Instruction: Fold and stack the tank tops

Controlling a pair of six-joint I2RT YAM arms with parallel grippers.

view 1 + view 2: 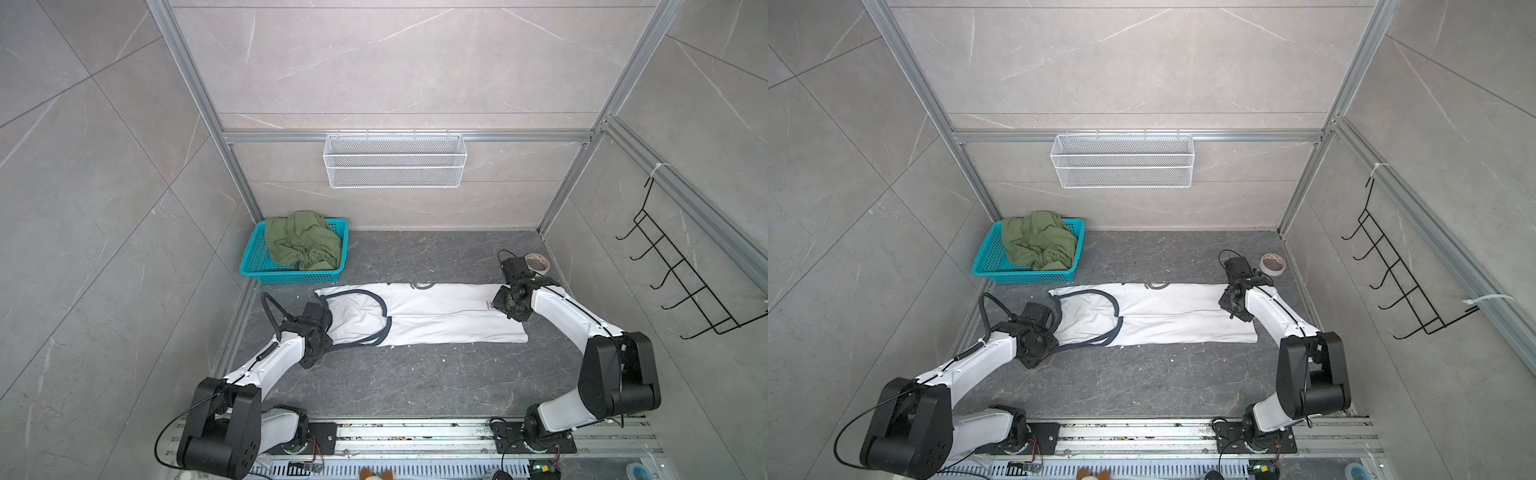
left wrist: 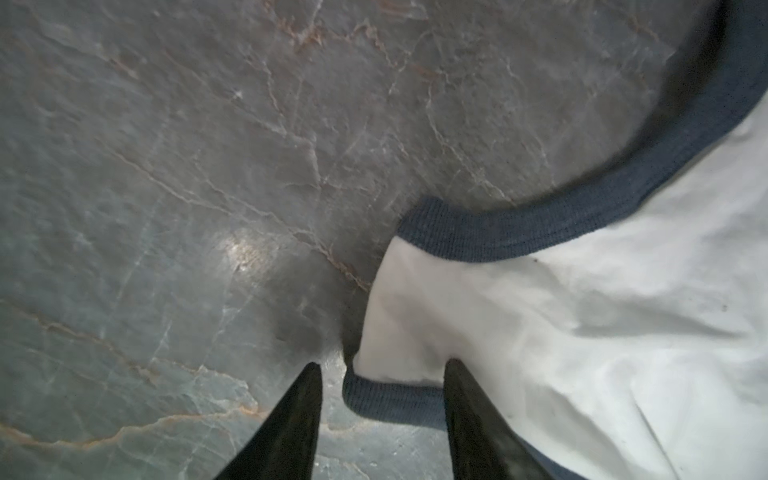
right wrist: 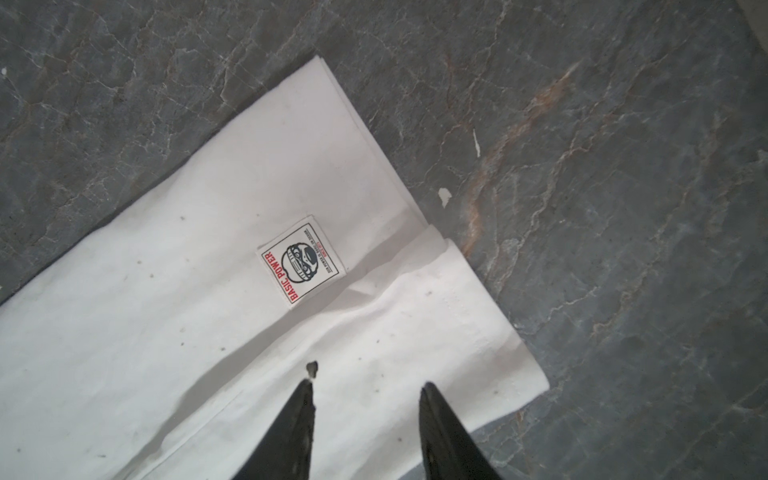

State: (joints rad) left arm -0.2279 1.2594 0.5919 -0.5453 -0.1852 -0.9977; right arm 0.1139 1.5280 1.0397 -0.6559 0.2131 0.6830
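Filling teal basket [image 1: 291, 276], crumpled olive tank top [image 1: 301, 241], white tank top [image 1: 436, 316] outside

Bare desk [image 1: 415, 382] runs wide at 6 o'clock, between the white top [image 1: 436, 320] and the arm bases, with nothing lying there. A narrower bare band lies at 12 o'clock, between that top and the back wall. At 10 o'clock the basket [image 1: 291, 276], heaped with the green top [image 1: 303, 245], fills the corner, near the white top's strap end. At 2 o'clock a tape roll [image 1: 539, 262] stands close behind the right end effector [image 3: 368, 383]. At 9 o'clock the left end effector [image 2: 383, 365] sits between strap and side rail [image 1: 232, 332]. The shelf [image 1: 395, 162] and hook rack [image 1: 683, 261] hang above desk level.
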